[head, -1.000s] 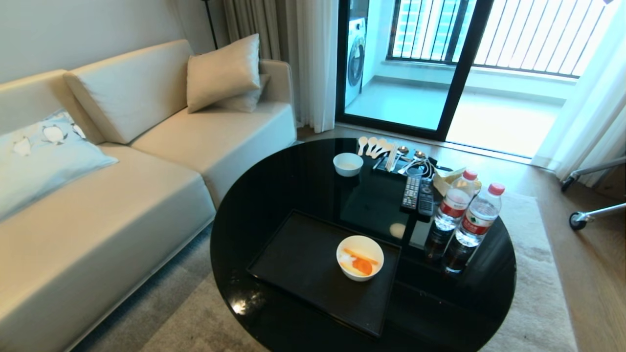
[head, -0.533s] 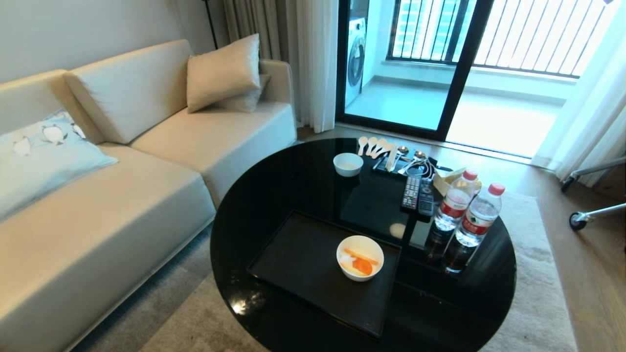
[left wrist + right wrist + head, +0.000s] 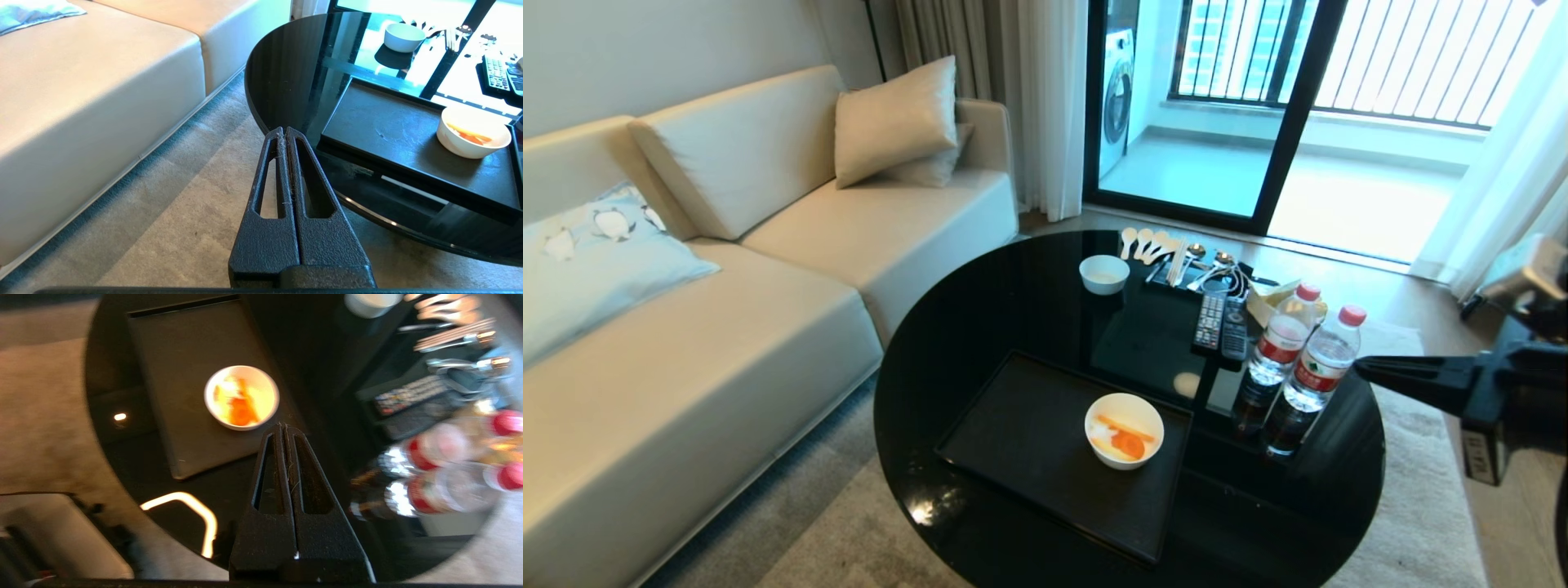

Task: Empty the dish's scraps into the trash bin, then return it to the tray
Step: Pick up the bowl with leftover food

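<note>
The dish, a white bowl holding orange and pale scraps, stands on the right part of the black tray on the round table. My right gripper reaches in from the right, shut and empty, above the table edge beside the water bottles and well apart from the dish. Its wrist view looks down on the dish, the scraps and the tray beyond the shut fingertips. My left gripper is parked low over the carpet, shut, with the dish off to its side. The trash bin is out of view.
Two water bottles stand at the table's right edge, with remotes behind them. A smaller white bowl and spoons lie at the far side of the glossy black table. A beige sofa runs along the left.
My right arm has swung into the head view from the right edge; before, no arm showed there. The dish, tray and table items have not moved.
</note>
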You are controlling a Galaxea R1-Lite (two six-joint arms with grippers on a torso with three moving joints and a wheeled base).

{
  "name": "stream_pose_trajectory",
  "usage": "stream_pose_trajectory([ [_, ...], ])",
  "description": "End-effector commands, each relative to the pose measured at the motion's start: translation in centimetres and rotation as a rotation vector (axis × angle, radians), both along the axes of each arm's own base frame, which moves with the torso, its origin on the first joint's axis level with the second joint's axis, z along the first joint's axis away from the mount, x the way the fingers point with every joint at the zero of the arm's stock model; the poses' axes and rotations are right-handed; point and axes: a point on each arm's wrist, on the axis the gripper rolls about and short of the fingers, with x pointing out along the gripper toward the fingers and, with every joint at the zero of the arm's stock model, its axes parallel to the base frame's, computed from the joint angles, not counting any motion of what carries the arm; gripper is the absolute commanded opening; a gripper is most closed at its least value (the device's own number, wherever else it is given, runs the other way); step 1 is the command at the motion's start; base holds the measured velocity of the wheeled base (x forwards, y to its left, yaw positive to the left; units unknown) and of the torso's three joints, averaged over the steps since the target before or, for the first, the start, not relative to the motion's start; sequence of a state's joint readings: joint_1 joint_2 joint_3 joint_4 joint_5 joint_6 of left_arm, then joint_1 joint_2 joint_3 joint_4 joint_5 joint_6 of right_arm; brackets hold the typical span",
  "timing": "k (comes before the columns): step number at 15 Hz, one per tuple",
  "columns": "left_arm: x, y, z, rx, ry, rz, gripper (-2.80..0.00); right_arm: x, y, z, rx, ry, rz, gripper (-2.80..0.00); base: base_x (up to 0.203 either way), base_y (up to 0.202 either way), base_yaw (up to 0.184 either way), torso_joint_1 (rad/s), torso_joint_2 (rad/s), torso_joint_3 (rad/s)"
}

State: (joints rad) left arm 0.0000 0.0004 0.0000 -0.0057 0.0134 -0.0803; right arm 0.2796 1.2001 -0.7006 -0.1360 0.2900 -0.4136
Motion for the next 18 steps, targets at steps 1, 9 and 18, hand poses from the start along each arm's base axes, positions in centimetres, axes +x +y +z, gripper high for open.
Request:
stream_pose_trajectory([
  [1, 0.0, 0.0, 0.0, -0.001, -0.001, 0.0, -2.8, 4.2, 4.0, -2.0, 0.055, 0.201, 0.052, -2.8, 0.0, 0.0, 0.0, 0.0, 0.0, 0.0],
  [9, 0.0, 0.0, 0.0, -0.001, -0.001, 0.0, -2.8, 6.7, 13.1, -6.9, 0.212, 0.714, -0.358, -2.8, 0.0, 0.0, 0.0, 0.0, 0.0, 0.0],
  [18, 0.0, 0.0, 0.0, -0.001, -0.001, 0.0, -2.8, 10.2, 22.5, -9.9, 0.231, 0.881, -0.855, -2.8, 0.0, 0.0, 0.0, 0.0, 0.0, 0.0],
])
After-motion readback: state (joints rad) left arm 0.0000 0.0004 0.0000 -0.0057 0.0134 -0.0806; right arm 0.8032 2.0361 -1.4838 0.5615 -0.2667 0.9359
